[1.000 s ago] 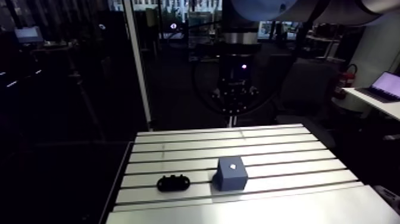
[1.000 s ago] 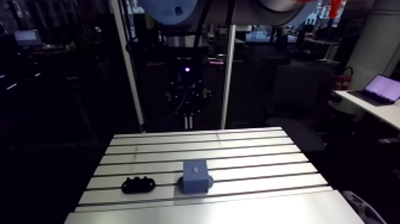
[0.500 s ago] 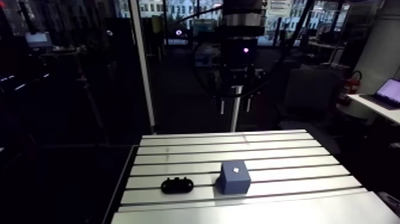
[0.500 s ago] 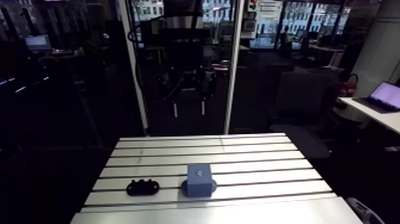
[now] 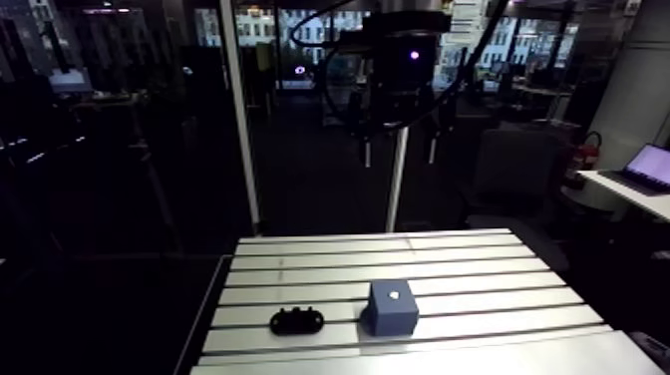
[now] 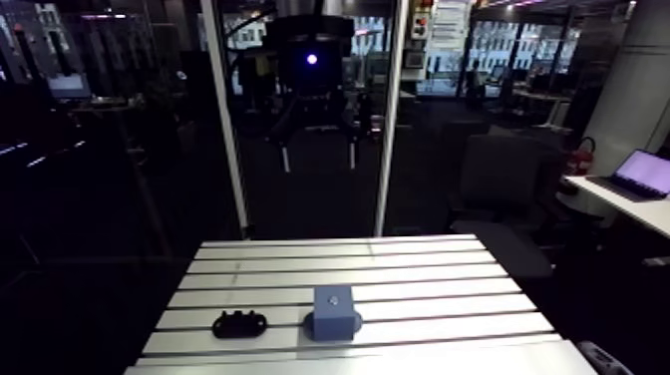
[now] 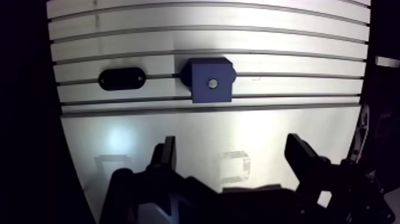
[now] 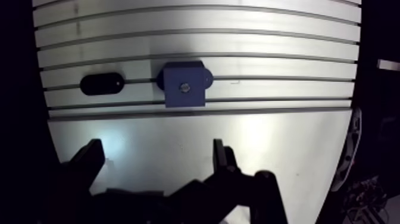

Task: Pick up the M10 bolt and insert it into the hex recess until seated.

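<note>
Hovering above the table (image 7: 178,36), the gripper (image 7: 232,143), fingers (image 7: 168,152) apart and empty; ahead of it, a blue block (image 7: 209,80) beside a black oval piece (image 7: 121,78).

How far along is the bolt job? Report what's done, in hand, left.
Done: not certain; a silvery bolt head sits in the top of the blue block. In hand: nothing; the gripper is open and empty, high above the table. Left: unclear; full seating in the hex recess cannot be judged.
</note>
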Robot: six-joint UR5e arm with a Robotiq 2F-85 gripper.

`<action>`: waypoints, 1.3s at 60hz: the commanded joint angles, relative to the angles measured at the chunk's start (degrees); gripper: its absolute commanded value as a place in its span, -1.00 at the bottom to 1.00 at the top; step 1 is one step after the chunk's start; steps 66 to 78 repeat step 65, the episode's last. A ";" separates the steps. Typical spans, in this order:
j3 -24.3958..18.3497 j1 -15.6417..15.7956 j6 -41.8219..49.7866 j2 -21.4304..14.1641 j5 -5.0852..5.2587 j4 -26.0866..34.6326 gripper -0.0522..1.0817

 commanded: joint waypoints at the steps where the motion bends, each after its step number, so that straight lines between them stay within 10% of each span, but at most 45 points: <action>1: -2.77 -0.05 1.25 -0.55 0.20 2.77 -0.89; 78: -4.65 0.13 1.73 -0.13 2.65 5.45 -0.89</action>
